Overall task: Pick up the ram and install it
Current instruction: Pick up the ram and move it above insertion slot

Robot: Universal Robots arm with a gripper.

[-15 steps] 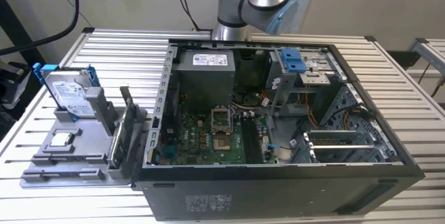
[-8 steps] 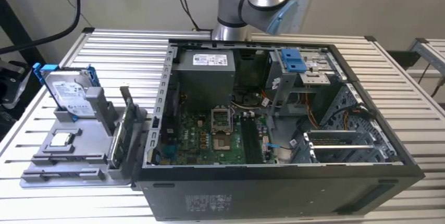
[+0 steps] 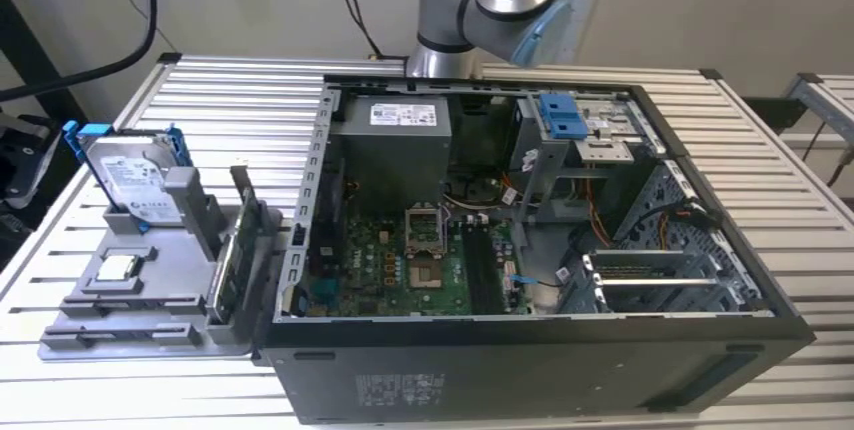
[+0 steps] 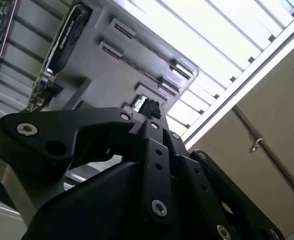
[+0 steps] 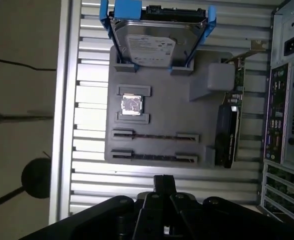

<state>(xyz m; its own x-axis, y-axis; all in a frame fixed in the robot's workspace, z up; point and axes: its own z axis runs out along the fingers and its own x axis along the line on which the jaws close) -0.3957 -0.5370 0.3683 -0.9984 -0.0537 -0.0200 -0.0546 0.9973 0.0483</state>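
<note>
Two ram sticks stand on edge in the grey holder tray [image 5: 167,107], one [image 5: 154,136] beside the other [image 5: 154,157], each a thin dark strip held between end brackets. My gripper [image 5: 163,182] hovers well above the table slats just off the tray edge nearest the second stick, touching nothing. In the second wrist view my gripper [image 4: 148,107] has its black fingertips pressed together with nothing between them. In the exterior view the tray [image 3: 160,280] lies at the left of the open computer case [image 3: 534,200], whose dark memory slots [image 3: 478,262] lie on the green motherboard.
On the tray stand a silver-labelled hard drive in a blue frame [image 5: 157,42], a small square processor chip [image 5: 132,104] and a black graphics card [image 5: 227,137] on the case side. The case's rear wall [image 5: 284,100] rises beside the tray. The slatted table [image 5: 89,170] ends at a rail.
</note>
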